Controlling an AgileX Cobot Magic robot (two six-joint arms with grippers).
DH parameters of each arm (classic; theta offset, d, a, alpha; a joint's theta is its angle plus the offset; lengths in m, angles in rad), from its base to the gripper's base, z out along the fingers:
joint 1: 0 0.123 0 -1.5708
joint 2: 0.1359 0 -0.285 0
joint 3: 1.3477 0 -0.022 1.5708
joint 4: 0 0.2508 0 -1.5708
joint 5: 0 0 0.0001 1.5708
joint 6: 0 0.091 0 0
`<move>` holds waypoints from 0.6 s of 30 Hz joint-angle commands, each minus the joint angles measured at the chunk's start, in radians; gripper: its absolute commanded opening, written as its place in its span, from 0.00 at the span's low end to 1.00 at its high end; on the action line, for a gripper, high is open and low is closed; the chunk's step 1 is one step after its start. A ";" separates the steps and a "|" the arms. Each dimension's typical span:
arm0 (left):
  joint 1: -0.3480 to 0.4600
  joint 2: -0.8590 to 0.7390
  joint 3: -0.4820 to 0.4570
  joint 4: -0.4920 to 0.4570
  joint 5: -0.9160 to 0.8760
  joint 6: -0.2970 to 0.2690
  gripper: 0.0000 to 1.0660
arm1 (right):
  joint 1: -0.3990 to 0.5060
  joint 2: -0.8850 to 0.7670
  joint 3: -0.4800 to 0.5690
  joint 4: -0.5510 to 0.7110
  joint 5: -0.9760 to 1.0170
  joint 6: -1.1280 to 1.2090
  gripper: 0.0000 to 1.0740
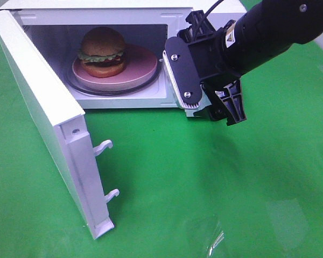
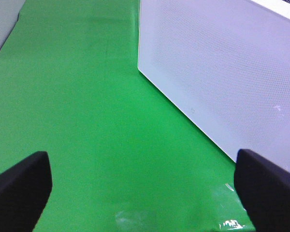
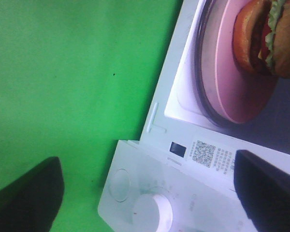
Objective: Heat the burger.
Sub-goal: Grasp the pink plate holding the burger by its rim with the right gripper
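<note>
Burger (image 1: 102, 51) sits on pink plate (image 1: 144, 67) inside open microwave (image 1: 124, 102), right gripper (image 1: 226, 114) alongside.

Black arm (image 1: 274, 32), black jaws, silver-edged screwed bracket (image 1: 180, 75)

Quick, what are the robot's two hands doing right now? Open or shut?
Left gripper: open, holding nothing.
Right gripper: open, holding nothing.

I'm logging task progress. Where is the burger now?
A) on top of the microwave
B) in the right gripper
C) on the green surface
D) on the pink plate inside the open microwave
D: the burger sits on the pink plate inside the microwave, whose door stands open.
</note>
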 commanded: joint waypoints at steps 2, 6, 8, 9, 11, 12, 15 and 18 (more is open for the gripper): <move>0.001 -0.006 0.004 -0.008 -0.014 0.002 0.88 | 0.001 0.024 -0.047 -0.027 -0.009 0.048 0.86; 0.001 -0.006 0.004 -0.008 -0.014 0.002 0.88 | 0.039 0.108 -0.125 -0.103 -0.019 0.124 0.85; 0.001 -0.006 0.004 -0.008 -0.014 0.002 0.88 | 0.049 0.136 -0.154 -0.103 -0.020 0.129 0.84; 0.001 -0.006 0.004 -0.008 -0.014 0.002 0.88 | 0.049 0.136 -0.154 -0.103 -0.020 0.129 0.84; 0.001 -0.006 0.004 -0.008 -0.014 0.002 0.88 | 0.049 0.151 -0.169 -0.102 -0.021 0.129 0.84; 0.001 -0.006 0.004 -0.008 -0.014 0.002 0.88 | 0.059 0.178 -0.194 -0.102 -0.028 0.129 0.84; 0.001 -0.006 0.004 -0.008 -0.014 0.002 0.88 | 0.061 0.203 -0.217 -0.097 -0.035 0.130 0.84; 0.001 -0.006 0.004 -0.008 -0.014 0.002 0.88 | 0.068 0.254 -0.267 -0.095 -0.040 0.136 0.84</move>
